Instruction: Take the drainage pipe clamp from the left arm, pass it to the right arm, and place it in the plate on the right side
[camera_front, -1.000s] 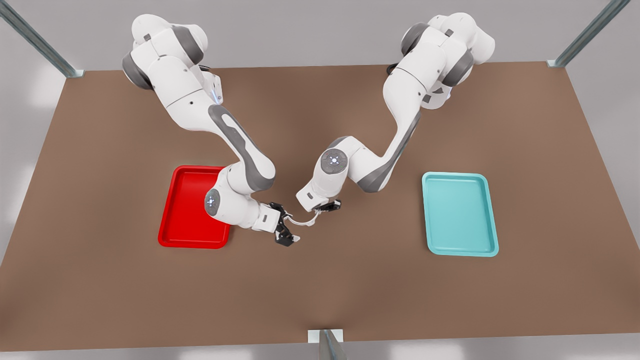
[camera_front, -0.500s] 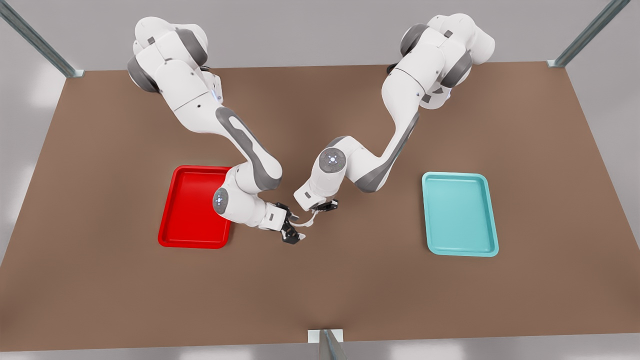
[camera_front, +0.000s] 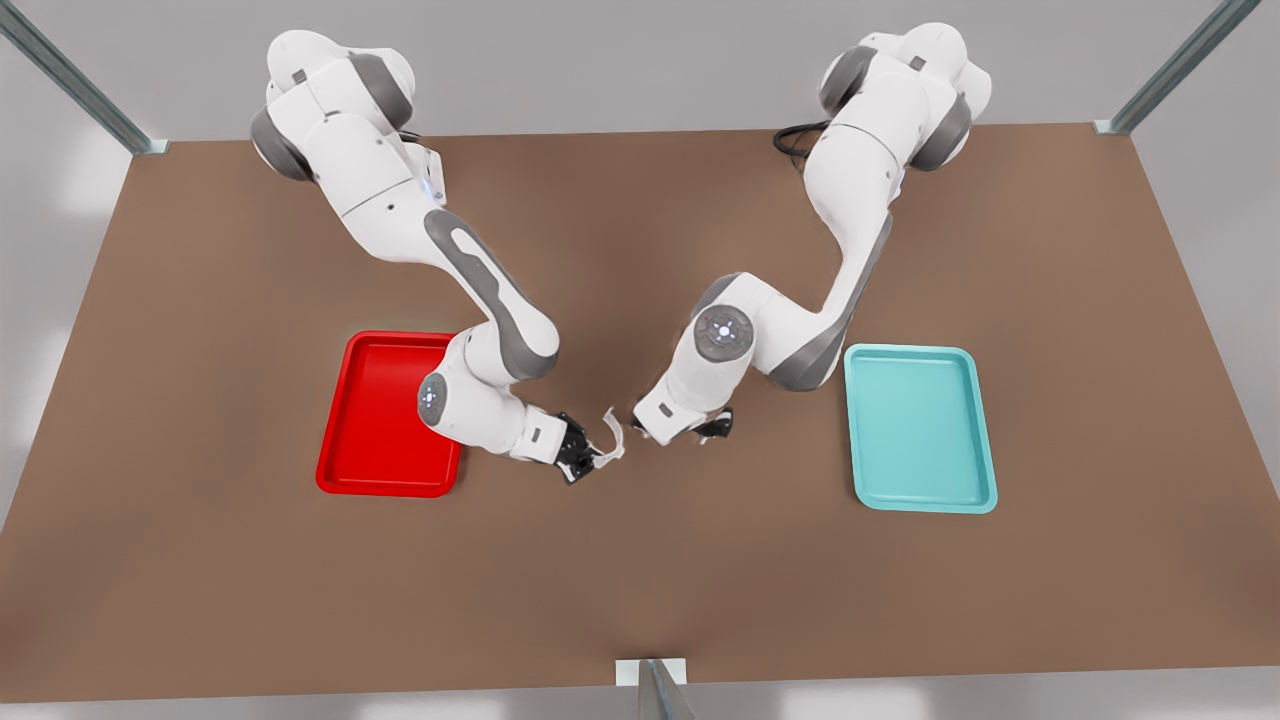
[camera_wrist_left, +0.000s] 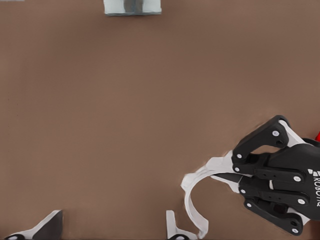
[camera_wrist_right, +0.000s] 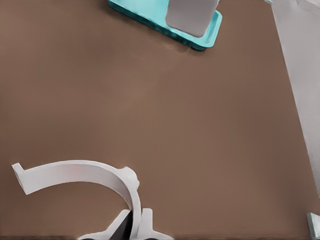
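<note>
**Operator A:** Since a second ago my left hand (camera_front: 712, 430) has let go of the clamp (camera_front: 610, 440) and backed off toward the teal tray (camera_front: 920, 430). In the left wrist view its own fingertips (camera_wrist_left: 50, 226) stand well apart with nothing between them.

**Operator B:** So the clamp is carried by the right hand (camera_front: 580, 460) alone?

**Operator A:** Yes. The right hand is clamped on one end of it, just above the worktop (camera_front: 640, 580), between the two arms and near the red tray (camera_front: 385, 482). The rest of the white arc sticks out free, away from the red tray. I judge the handover done and the carry to the red tray next.

**Operator B:** How would you run it?

**Operator A:** Gently. The grip is out at one tab, so the strap has a long lever and could twist in the fingers if I swing fast. I'd lift a little first so the free end clears the raised rim, then bring the wrist over the middle of the red tray, not the near edge.

**Operator B:** And the release?

**Operator A:** Go down low before I part the fingers; it looks light and curved, so I'd expect it to rock or skid if dropped. The left arm just waits.
</note>
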